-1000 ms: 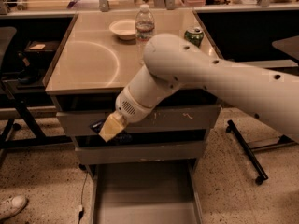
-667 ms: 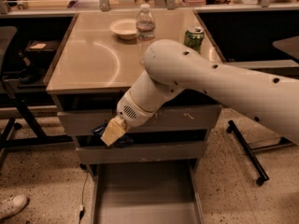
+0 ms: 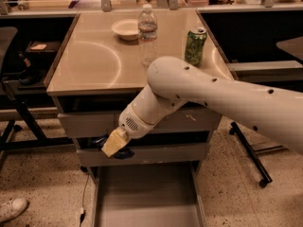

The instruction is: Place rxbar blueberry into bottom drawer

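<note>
The hand [image 3: 115,143], grasping the rxbar blueberry [image 3: 124,153] above the open bottom drawer [image 3: 147,200], seems mid-carry; next it must lower and release

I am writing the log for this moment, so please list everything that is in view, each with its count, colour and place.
rxbar blueberry: one, dark navy, held in front of the middle drawer
bottom drawer: one, grey, pulled open, low, below the bar
upper drawers: two, grey, stacked under the table top
table: one, beige top, centre
bowl: one, white, far part of the table
water bottle: one, clear, right beside the bowl
soda can: one, green, right part of the table
shoe: one, white, floor at lower left
arm: one, white, reaching in from the right
tool: one, tan, shut on the rxbar blueberry, above the bottom drawer
</note>
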{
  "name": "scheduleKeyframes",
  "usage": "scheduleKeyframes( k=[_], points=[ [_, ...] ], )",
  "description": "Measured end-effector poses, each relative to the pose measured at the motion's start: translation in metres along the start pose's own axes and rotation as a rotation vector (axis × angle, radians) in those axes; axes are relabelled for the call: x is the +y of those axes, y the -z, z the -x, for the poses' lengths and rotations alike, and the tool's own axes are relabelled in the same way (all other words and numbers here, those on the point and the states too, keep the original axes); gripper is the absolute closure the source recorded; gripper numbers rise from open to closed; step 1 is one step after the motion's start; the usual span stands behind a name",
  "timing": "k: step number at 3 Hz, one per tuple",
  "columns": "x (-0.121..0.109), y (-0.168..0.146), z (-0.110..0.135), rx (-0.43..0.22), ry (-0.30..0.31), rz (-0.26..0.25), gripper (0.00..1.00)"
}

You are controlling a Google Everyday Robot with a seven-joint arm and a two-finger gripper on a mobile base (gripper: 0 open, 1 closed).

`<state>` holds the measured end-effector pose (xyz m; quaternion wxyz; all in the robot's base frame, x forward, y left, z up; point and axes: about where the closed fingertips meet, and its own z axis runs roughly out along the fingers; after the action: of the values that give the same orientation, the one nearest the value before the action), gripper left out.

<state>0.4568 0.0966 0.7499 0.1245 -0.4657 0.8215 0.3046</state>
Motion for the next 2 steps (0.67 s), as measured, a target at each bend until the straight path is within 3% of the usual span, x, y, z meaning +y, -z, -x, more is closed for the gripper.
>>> scheduleKeyframes(
  k=[2],
  points=[
    [-0.038,-0.107,-0.075,0.017,-0.2,0.134,1.0]
  ],
)
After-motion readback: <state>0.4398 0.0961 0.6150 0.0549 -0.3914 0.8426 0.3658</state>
